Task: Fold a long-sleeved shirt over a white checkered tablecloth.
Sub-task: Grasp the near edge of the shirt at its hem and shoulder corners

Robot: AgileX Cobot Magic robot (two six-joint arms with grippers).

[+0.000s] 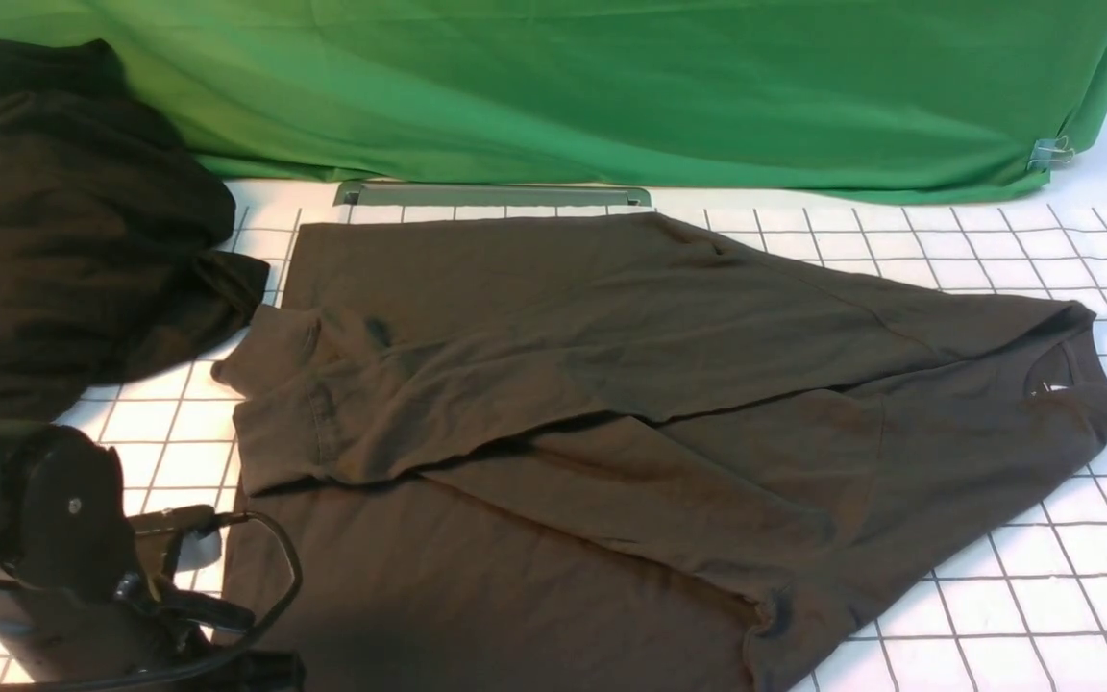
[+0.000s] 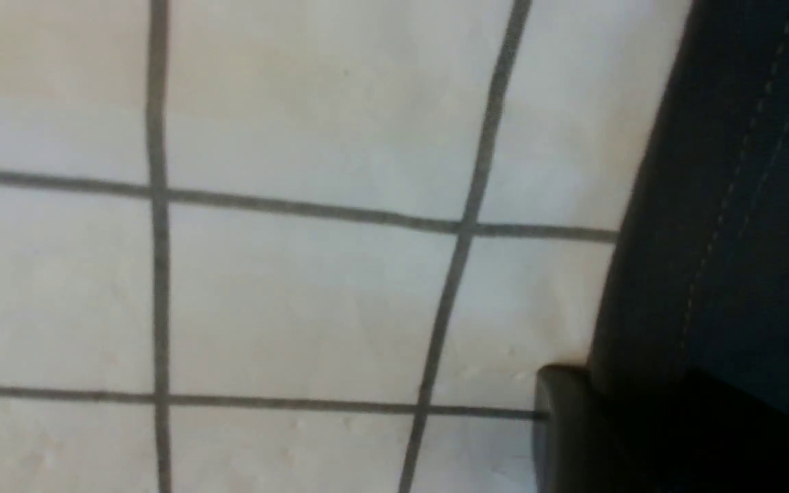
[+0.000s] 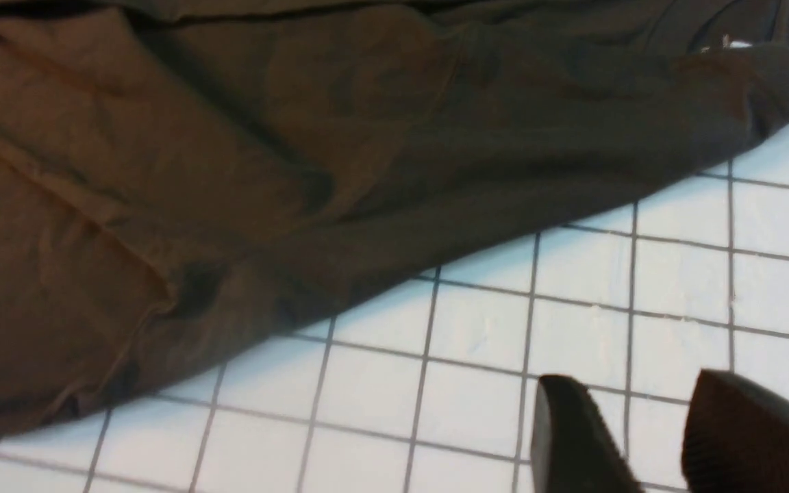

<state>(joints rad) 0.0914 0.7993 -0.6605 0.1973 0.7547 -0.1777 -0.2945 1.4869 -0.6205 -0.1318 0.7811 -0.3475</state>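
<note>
The long-sleeved shirt [image 1: 611, 404] lies spread on the white checkered tablecloth [image 1: 1015, 586], collar and white label to the right, both sleeves folded across the body. My left arm [image 1: 54, 529] is low at the shirt's near-left hem. In the left wrist view the stitched hem [image 2: 744, 205] runs in beside one finger [image 2: 562, 431] of my left gripper [image 2: 627, 397]; the other finger is lost in the dark, so the grip is unclear. My right gripper [image 3: 624, 387] hovers open over bare tablecloth [image 3: 477, 322], nothing between its fingers, near the shirt's edge [image 3: 298, 171].
A black heap of fabric [image 1: 63, 211] sits at the back left, close to the shirt's far-left corner. A green backdrop cloth [image 1: 611, 86] hangs behind, with a metal clip [image 1: 1051, 152] at its right end and a grey bar [image 1: 491, 194] below it.
</note>
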